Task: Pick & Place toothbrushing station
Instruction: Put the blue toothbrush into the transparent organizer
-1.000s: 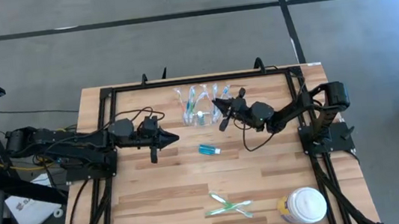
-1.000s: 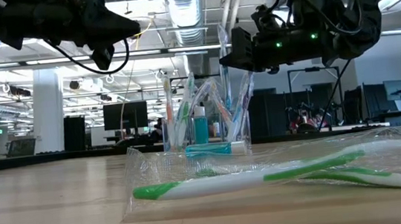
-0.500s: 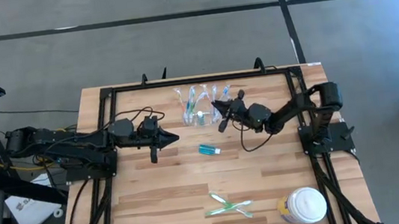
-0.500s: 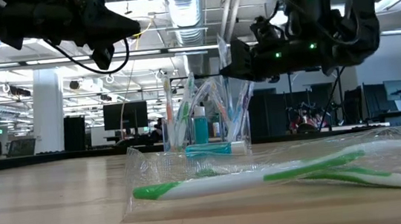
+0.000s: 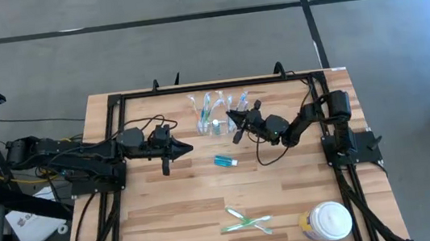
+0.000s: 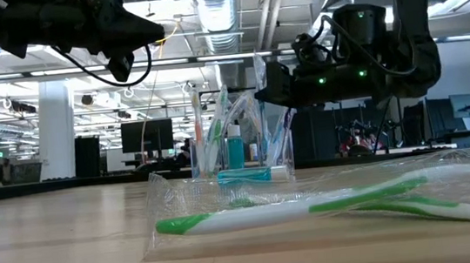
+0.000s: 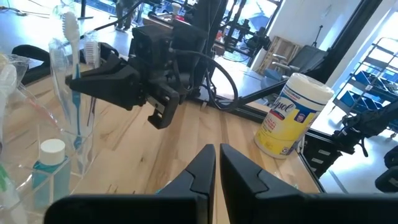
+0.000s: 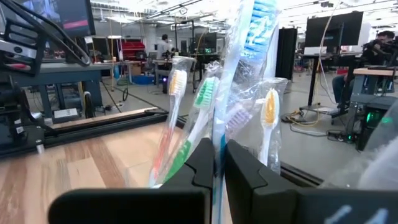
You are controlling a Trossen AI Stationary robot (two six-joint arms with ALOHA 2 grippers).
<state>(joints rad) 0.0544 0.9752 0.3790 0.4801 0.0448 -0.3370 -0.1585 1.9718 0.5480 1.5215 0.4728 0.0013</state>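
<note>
The clear holder (image 5: 215, 111) stands at the table's far middle with several wrapped toothbrushes and a small teal tube (image 6: 235, 145) upright in it. My right gripper (image 5: 229, 118) hovers level right beside the holder, on its right, shut on a blue toothbrush (image 8: 249, 37) in a clear wrapper. Another teal tube (image 5: 225, 161) lies on the wood nearer the front. Wrapped green toothbrushes (image 5: 247, 221) lie near the front edge. My left gripper (image 5: 190, 148) hangs shut and empty, left of the holder. My right gripper pinches the blue toothbrush's handle (image 8: 221, 127), wrapper and all, between its two fingers. The fingers come level from the table's right and lie across the brush. It stands nearly upright, its head (image 6: 258, 63) above the fingers. Its lower end reaches down among the holder's brushes, where it is hidden.
A white round lidded jar (image 5: 326, 221) stands at the front right corner. A black frame (image 5: 211, 87) runs along the table's far edge and sides. Bare wood lies between the loose teal tube and the green toothbrushes.
My right gripper has sunk toward the holder with the blue toothbrush, keeping level and shut; the brush stays upright and its head now stands lower over the holder.
</note>
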